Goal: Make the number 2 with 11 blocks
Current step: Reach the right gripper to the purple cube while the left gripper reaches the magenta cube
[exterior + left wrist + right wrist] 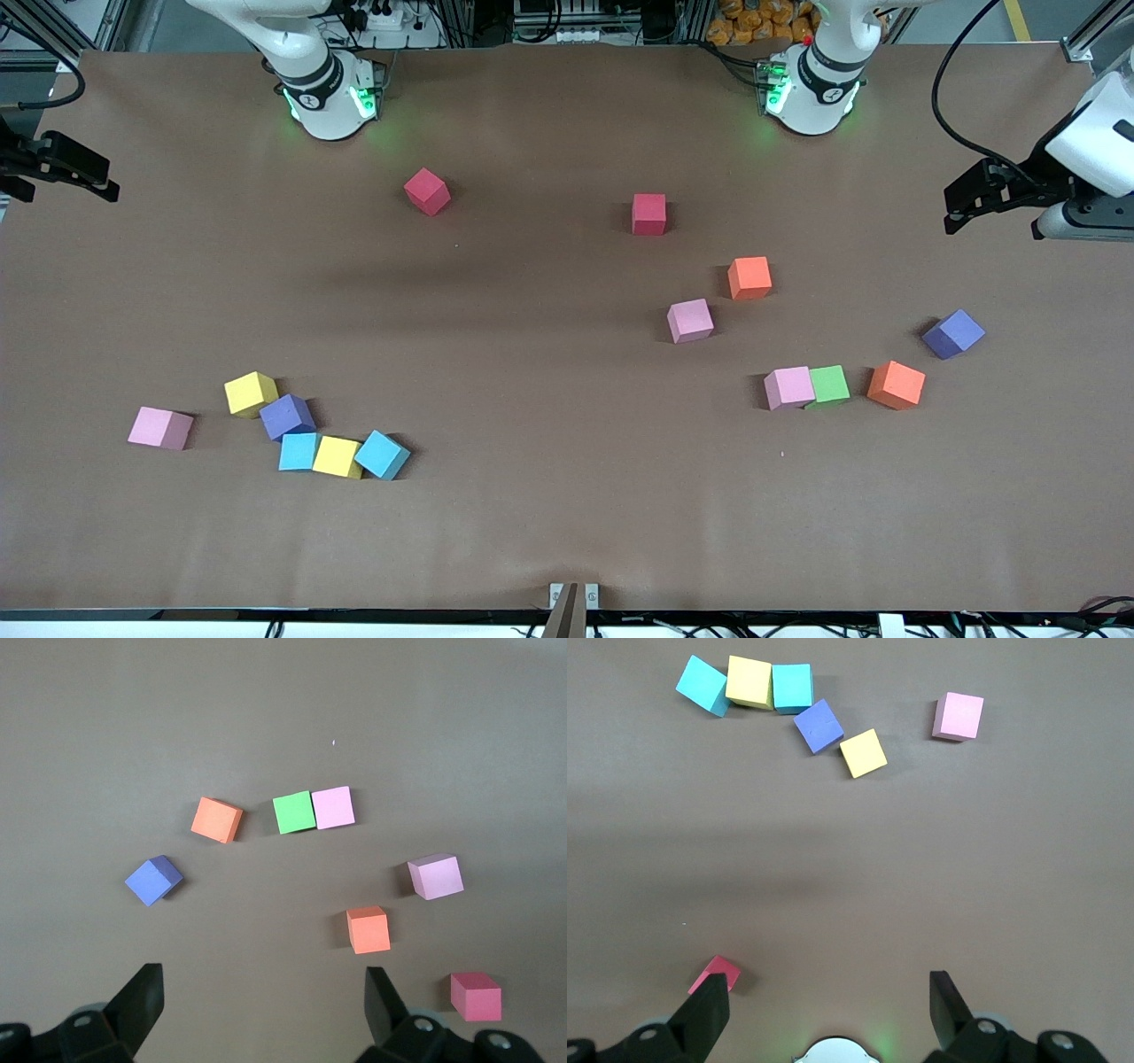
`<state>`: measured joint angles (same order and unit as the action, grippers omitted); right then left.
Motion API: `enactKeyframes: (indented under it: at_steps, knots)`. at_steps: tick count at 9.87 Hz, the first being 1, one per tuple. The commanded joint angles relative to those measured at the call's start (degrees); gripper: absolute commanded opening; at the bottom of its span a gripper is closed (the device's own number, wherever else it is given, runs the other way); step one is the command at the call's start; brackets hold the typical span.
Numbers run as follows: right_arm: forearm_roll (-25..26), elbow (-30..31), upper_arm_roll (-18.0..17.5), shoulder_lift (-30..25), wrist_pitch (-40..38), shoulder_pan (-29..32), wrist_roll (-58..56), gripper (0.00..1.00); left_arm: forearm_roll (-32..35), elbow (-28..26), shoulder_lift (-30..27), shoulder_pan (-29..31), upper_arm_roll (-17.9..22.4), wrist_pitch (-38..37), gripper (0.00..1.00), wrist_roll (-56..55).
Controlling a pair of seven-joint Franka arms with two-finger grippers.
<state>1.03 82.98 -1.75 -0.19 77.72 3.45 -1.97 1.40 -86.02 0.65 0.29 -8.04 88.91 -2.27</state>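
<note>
lying loose on the brown desk, the blocks are small matte cubes with plain faces and no writing. toward the right arm's end sits a cluster: a yellow block, a purple block, and a touching row of light blue block, second yellow block and second light blue block, with a pink block apart beside them. toward the left arm's end a second pink block touches a green block, near an orange block and a second purple block. two red blocks lie nearer the bases. the left hand and right hand wait at the desk's ends, both wide and holding nothing.
</note>
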Motion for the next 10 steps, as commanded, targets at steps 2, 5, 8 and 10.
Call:
enactKeyframes:
  at_steps: [2,5,8,10]
  knots:
    - [1.0,-0.2,-0.4,-0.1,0.0,0.7,-0.6,1.00,-0.7,-1.2,-1.0,-0.6,1.0,-0.6,1.00,2.3]
    - [0.8,-0.2,-0.4,0.3,0.1,0.7,-0.6,1.00,-1.2,-4.8,-0.8,-1.0,-2.9,0.5,1.00,1.6]
    - [0.5,0.1,-0.6,3.1,2.9,0.2,-0.6,1.00,-4.7,-13.6,-1.5,-1.1,-9.5,4.8,1.00,0.3]
    - [0.3,0.1,-0.8,6.8,5.7,-1.3,-0.6,1.00,-4.7,-18.2,-1.4,-1.1,-15.3,7.7,1.00,-6.7]
